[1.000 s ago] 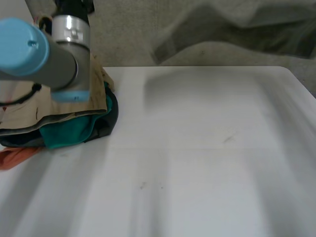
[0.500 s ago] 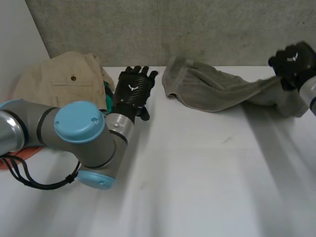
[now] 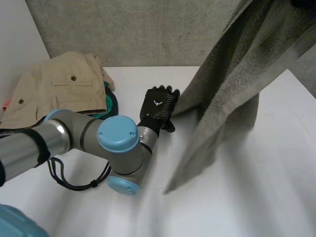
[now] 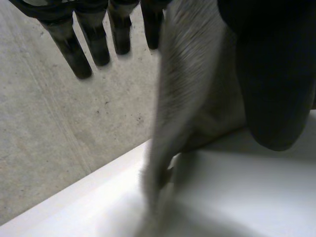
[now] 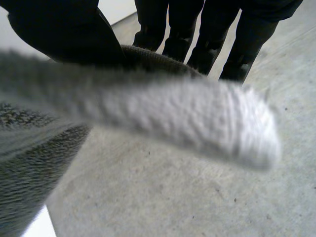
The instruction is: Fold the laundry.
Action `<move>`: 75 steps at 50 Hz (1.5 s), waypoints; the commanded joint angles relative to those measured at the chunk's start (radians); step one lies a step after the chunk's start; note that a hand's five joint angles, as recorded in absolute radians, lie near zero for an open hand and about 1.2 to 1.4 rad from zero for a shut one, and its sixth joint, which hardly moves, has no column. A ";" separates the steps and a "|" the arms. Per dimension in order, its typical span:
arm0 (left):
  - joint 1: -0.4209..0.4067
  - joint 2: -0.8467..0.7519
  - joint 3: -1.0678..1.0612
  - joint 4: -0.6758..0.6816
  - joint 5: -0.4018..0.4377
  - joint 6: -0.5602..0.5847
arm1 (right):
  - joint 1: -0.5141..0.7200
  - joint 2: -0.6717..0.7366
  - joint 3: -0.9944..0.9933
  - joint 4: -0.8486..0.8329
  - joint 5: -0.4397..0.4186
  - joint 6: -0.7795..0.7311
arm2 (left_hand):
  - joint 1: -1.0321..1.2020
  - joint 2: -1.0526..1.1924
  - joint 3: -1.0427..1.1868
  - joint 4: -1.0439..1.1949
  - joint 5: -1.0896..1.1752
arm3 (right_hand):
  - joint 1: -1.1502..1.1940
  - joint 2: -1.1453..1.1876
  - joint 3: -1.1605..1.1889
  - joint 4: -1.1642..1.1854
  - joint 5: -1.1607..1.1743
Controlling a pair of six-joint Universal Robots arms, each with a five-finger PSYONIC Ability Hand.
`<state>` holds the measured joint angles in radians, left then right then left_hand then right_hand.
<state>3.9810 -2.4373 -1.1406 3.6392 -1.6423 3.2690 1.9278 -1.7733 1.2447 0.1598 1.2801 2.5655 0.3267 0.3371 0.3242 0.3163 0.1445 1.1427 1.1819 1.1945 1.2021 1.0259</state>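
A grey towel (image 3: 232, 84) hangs in a long drape from high at the right down to the white table (image 3: 256, 197). My right hand (image 5: 64, 34) is shut on the towel's (image 5: 163, 118) rolled upper edge, which is clamped between thumb and fingers. My left hand (image 3: 158, 104) lies low over the table's middle with its fingers straight, touching the towel's lower left edge. In the left wrist view the towel (image 4: 182, 89) runs down between the straight fingers (image 4: 69, 44) and the thumb (image 4: 271, 74), and neither closes on it.
A pile of clothes sits at the table's back left: a beige buttoned garment (image 3: 59, 89) on top and a green one (image 3: 112, 103) under it. My left arm (image 3: 89, 143) stretches across the table's left half. A grey wall (image 3: 138, 29) stands behind.
The right hand has raised the towel from the back of the table until it hangs high. The left hand has moved right, to the towel's lower edge.
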 commanded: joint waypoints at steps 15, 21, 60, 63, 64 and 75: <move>0.164 0.236 -0.126 -0.030 -0.085 -0.054 | -0.193 -0.005 0.024 0.046 -0.013 0.022 | 1.070 1.059 1.072 1.080 1.077 | 0.254 0.214 0.202 0.194 0.196; 0.236 0.597 -0.313 -0.037 -0.028 -0.049 | -0.403 0.029 0.039 0.075 -0.111 0.019 | 1.070 1.059 1.072 1.080 1.077 | 0.254 0.214 0.202 0.194 0.196; 0.291 0.084 0.476 0.107 0.101 0.411 | -0.360 0.772 -0.291 -0.655 0.185 0.065 | 1.070 1.059 1.072 1.080 1.077 | 0.254 0.214 0.202 0.194 0.196; 0.296 0.110 0.486 0.250 0.075 0.393 | -0.360 0.753 -0.303 -0.878 0.235 0.134 | 1.070 1.059 1.072 1.080 1.077 | 0.254 0.214 0.202 0.194 0.196; 0.296 0.121 0.484 0.269 0.064 0.382 | -0.360 0.747 -0.303 -0.925 0.243 0.143 | 1.070 1.059 1.072 1.080 1.077 | 0.254 0.214 0.202 0.194 0.196; 0.299 0.280 0.201 0.262 0.059 0.310 | -0.360 0.733 -0.217 -0.869 0.194 0.154 | 1.070 1.059 1.072 1.080 1.077 | 0.254 0.214 0.202 0.194 0.196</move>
<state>4.2794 -2.2385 -0.7470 3.9245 -1.6057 3.5951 1.5716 -1.0390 0.9570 -0.8102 1.5210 2.7282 1.1782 1.2001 1.1962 1.2021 0.9647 1.1427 1.1819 1.1953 1.2025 1.0260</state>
